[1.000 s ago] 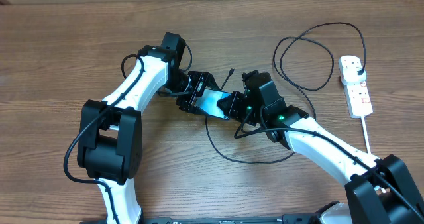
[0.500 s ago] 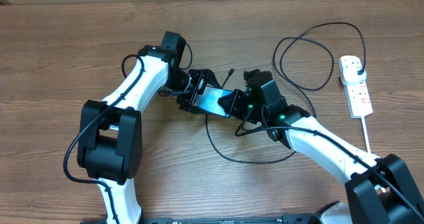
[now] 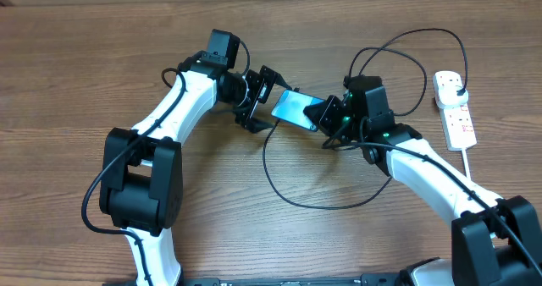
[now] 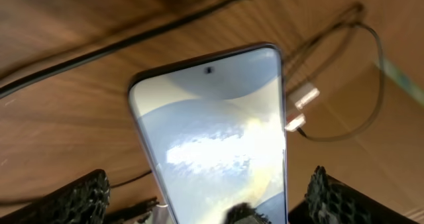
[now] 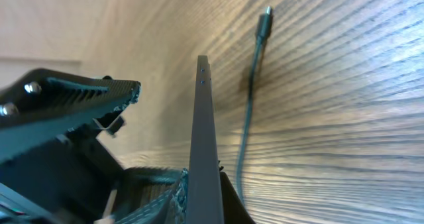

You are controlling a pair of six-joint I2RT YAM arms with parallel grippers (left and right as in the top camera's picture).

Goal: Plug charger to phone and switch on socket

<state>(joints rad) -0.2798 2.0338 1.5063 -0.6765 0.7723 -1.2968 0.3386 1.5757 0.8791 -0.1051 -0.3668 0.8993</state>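
My right gripper has the phone; my left one stands wide open.

My right gripper (image 3: 320,117) is clamped on one end of the phone (image 3: 290,107), holding it tilted above the table (image 3: 85,49) near the middle, a little toward the far edge. My left gripper (image 3: 263,98) gapes around the phone's other end, its fingers (image 4: 73,197) clear of both sides. The charger (image 5: 248,114) lies on the wood beneath, and the socket (image 3: 457,117) sits by the right edge.
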